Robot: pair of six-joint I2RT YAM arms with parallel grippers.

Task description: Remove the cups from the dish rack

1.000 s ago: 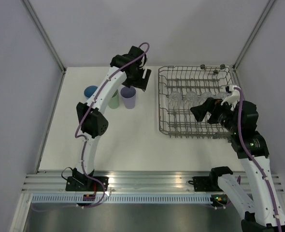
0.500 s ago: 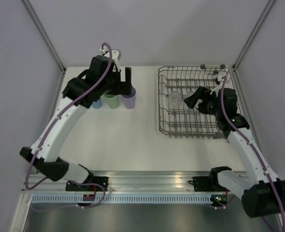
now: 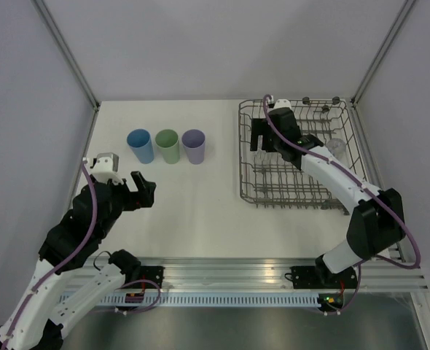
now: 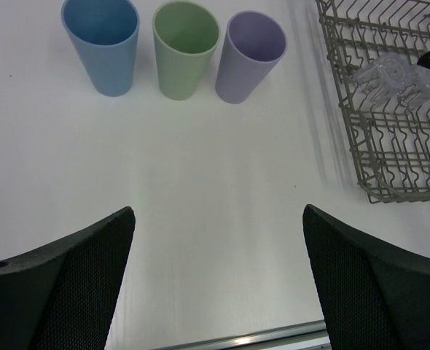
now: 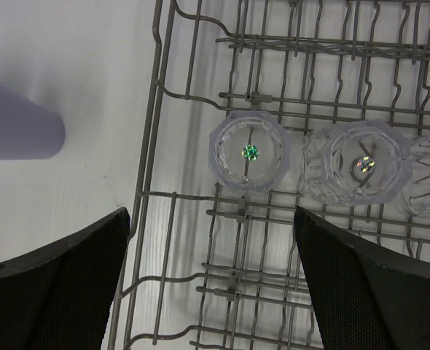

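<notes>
Three tumblers stand upright in a row on the table at the far left: blue [image 3: 140, 145], pale green [image 3: 167, 145] and lilac [image 3: 194, 146]. They also show in the left wrist view: blue [image 4: 102, 44], green [image 4: 184, 47], lilac [image 4: 250, 55]. The grey wire dish rack [image 3: 295, 191] holds clear glasses upside down in a row [image 5: 250, 151] [image 5: 361, 162]. Another glass [image 3: 335, 147] sits further right. My right gripper [image 3: 262, 137] hovers open above the rack's left part, just nearer than the leftmost glass. My left gripper [image 3: 143, 191] is open and empty over bare table, nearer than the tumblers.
The rack's left rim [image 5: 146, 182] runs under my right gripper, and the lilac tumbler [image 5: 14, 124] lies to its left. Small black wheels [image 3: 321, 100] sit on the rack's far edge. An aluminium rail [image 3: 229, 273] marks the table's near edge.
My left arm has drawn back from the tumblers to the near left. My right gripper has moved left and further back over the rack's left side.
</notes>
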